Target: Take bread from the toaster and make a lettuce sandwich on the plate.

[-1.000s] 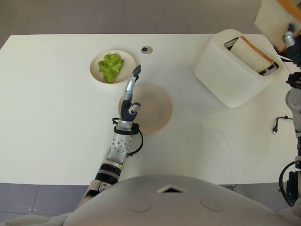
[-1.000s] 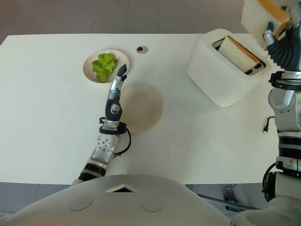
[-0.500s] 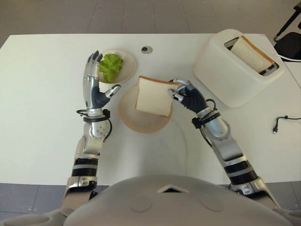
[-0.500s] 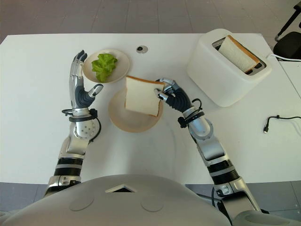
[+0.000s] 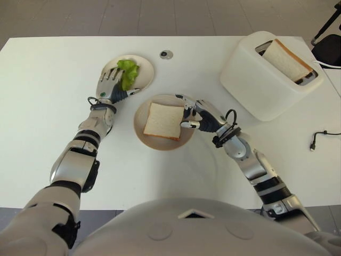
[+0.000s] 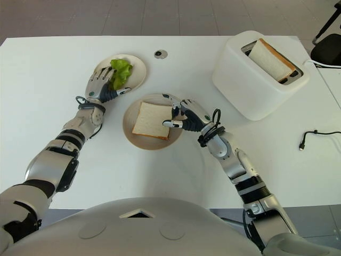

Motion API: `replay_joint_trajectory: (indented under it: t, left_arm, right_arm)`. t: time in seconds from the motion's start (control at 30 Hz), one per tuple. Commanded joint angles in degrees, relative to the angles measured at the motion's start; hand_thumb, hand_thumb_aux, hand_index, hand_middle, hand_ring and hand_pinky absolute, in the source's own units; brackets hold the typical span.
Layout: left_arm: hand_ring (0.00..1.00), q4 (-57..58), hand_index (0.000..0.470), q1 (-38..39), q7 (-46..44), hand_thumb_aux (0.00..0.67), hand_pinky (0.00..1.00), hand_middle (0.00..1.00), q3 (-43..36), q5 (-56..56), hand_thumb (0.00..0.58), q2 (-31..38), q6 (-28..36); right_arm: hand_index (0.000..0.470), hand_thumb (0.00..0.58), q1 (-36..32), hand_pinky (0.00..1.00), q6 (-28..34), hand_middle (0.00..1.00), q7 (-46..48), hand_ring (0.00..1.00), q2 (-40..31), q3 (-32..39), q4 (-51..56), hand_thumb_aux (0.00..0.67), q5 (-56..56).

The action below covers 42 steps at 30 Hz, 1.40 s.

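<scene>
A white toaster (image 5: 266,80) stands at the back right with one bread slice (image 5: 288,58) sticking out of its slot. Another slice (image 5: 164,121) lies flat on the tan plate (image 5: 144,136) in the middle of the table. My right hand (image 5: 201,116) rests at the plate's right rim, fingers spread and open just beside that slice. The green lettuce (image 5: 128,72) sits on a small cream dish (image 5: 146,72) at the back left. My left hand (image 5: 110,85) lies over the dish's left side, fingers open at the lettuce's left edge.
A small round metal fitting (image 5: 167,54) is set in the table behind the dishes. A loose cable end (image 5: 319,140) lies near the right edge. A black chair (image 5: 327,48) stands behind the toaster. Bare white tabletop spreads left and front.
The right hand has lowered the slice flat onto the tan plate and let it go. The left hand has dropped from upright and open onto the lettuce.
</scene>
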Motion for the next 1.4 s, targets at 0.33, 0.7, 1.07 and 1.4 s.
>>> replay_joint_trajectory:
  t: [0.33, 0.7, 1.07, 1.4]
  left_arm:
    - [0.0, 5.2, 0.0, -4.0, -3.3, 0.0, 0.0, 0.0, -4.9, -5.4, 0.0, 4.5, 0.1]
    - [0.0, 5.6, 0.47, -4.6, -5.1, 0.67, 0.0, 0.0, -7.9, -7.0, 0.58, 4.7, -0.2]
    - [0.0, -15.8, 0.47, 5.7, -4.5, 0.67, 0.0, 0.0, 0.5, -20.4, 0.58, 7.4, -13.1]
    - [0.0, -60.8, 0.47, 39.8, -21.5, 0.67, 0.0, 0.0, -2.0, -16.9, 0.58, 11.3, -10.9]
  right_arm:
    - [0.0, 0.0, 3.6, 0.0, -0.4, 0.0, 0.2, 0.0, -1.8, -2.1, -4.9, 0.0, -3.9]
    - [0.0, 0.0, 3.3, 0.0, -1.6, 0.0, -0.7, 0.0, -0.4, -2.8, -4.5, 0.0, -4.2]
    - [0.0, 0.0, 3.3, 0.0, -2.9, 0.0, -3.4, 0.0, 1.1, -5.4, -6.6, 0.0, -2.8]
    - [0.0, 0.0, 5.1, 0.0, -0.7, 0.0, -5.2, 0.0, -5.4, -34.6, -18.9, 0.0, 9.3]
